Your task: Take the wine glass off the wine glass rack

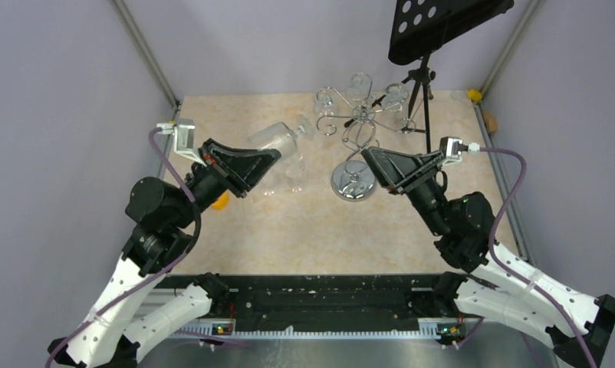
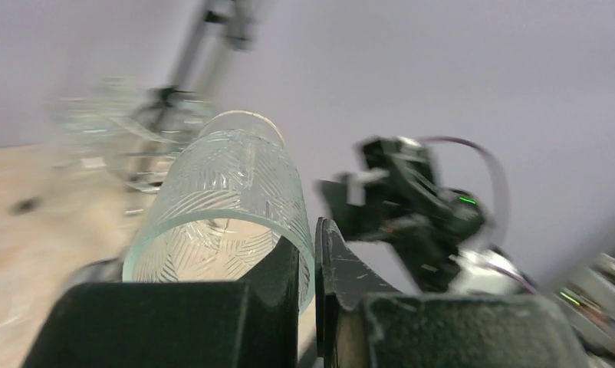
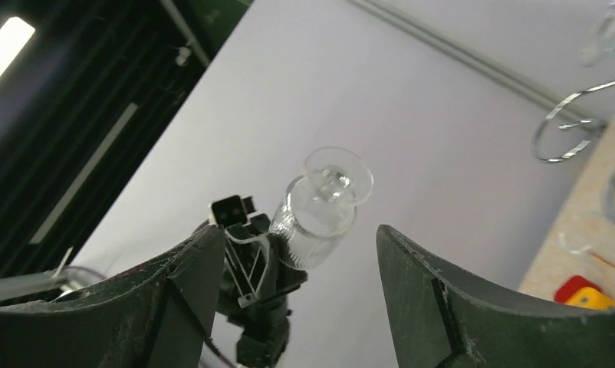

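A clear patterned wine glass point(image 1: 277, 138) is held tilted in the air, left of the wine glass rack point(image 1: 358, 119) and apart from it. My left gripper point(image 1: 270, 157) is shut on the glass's rim wall, one finger inside the bowl and one outside, as the left wrist view shows on the glass point(image 2: 228, 199) at the gripper point(image 2: 308, 261). The glass's foot points right, toward the rack. My right gripper point(image 1: 369, 161) is open and empty beside the rack's round chrome base point(image 1: 353, 184). In the right wrist view the glass point(image 3: 320, 211) shows between my open fingers point(image 3: 300, 253), far off.
More glasses point(image 1: 358, 84) hang on the rack's scroll arms. A black tripod music stand point(image 1: 423, 92) stands at the back right behind the rack. A small orange object point(image 1: 221, 201) lies under my left arm. A yellow object point(image 1: 473, 95) sits in the back right corner.
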You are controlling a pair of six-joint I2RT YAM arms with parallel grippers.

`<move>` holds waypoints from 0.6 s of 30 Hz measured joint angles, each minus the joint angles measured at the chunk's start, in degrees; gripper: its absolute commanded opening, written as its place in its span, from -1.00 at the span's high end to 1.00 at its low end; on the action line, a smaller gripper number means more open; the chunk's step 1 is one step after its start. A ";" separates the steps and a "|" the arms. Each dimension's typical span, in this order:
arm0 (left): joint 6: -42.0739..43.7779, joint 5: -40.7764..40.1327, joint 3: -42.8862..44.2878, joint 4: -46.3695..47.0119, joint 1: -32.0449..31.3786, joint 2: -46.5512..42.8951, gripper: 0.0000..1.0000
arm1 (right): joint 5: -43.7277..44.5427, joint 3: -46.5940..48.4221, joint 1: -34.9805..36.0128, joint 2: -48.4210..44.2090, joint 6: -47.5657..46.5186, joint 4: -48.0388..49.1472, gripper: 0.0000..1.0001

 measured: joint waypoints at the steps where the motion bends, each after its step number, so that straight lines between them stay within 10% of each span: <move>1: 2.91 -5.29 1.25 -4.66 -0.04 -0.26 1.00 | 1.22 0.46 -0.02 -0.63 -0.79 -2.86 -0.38; 9: 17.62 -49.64 5.75 -29.81 0.83 6.40 1.00 | 8.13 1.18 -0.02 -4.20 -4.46 -14.86 -0.28; 18: 19.69 -50.31 5.14 -41.35 18.36 18.08 1.00 | 11.19 1.18 0.00 -6.54 -6.56 -18.71 -0.25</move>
